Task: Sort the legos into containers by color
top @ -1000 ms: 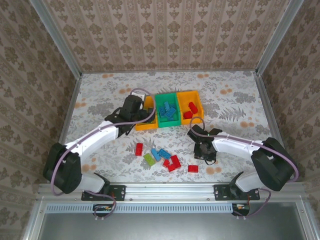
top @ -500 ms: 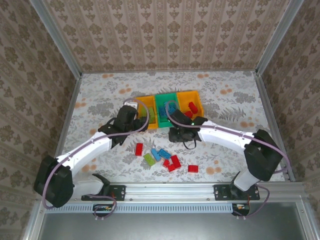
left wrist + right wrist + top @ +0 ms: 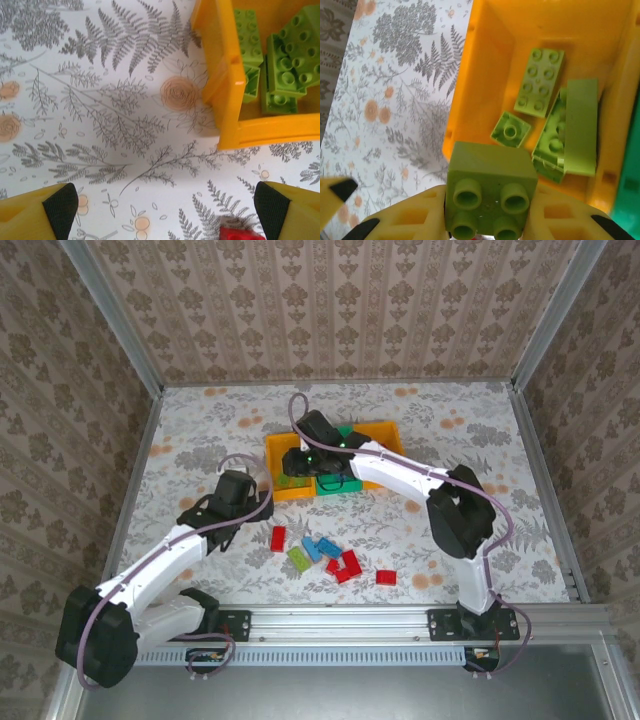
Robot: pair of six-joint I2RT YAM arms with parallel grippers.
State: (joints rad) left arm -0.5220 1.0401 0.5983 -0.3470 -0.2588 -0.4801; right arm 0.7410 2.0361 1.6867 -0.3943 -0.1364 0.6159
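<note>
My right gripper [image 3: 487,212] is shut on a lime green lego [image 3: 489,192], held above the left orange container [image 3: 490,60], where four more green legos [image 3: 540,82] lie. In the top view this gripper [image 3: 300,462] hangs over that container [image 3: 290,496]. The green container [image 3: 336,486] and the right orange container [image 3: 388,432] sit beside it, partly hidden by the right arm. My left gripper [image 3: 243,502] is open over bare table just left of the row; in its wrist view [image 3: 166,210] nothing is between the fingers. Loose legos lie near the front: red [image 3: 278,538], green [image 3: 299,559], blue [image 3: 320,547], red [image 3: 348,565].
Another red lego [image 3: 386,577] lies at the front right of the pile, and a red one [image 3: 240,234] sits just right of my left fingers. Patterned walls and metal rails bound the table. The right arm stretches diagonally across the middle.
The right arm swung from the front right, across the table, to above the left orange container with the green lego. The left arm drew back from that container toward the near left.
</note>
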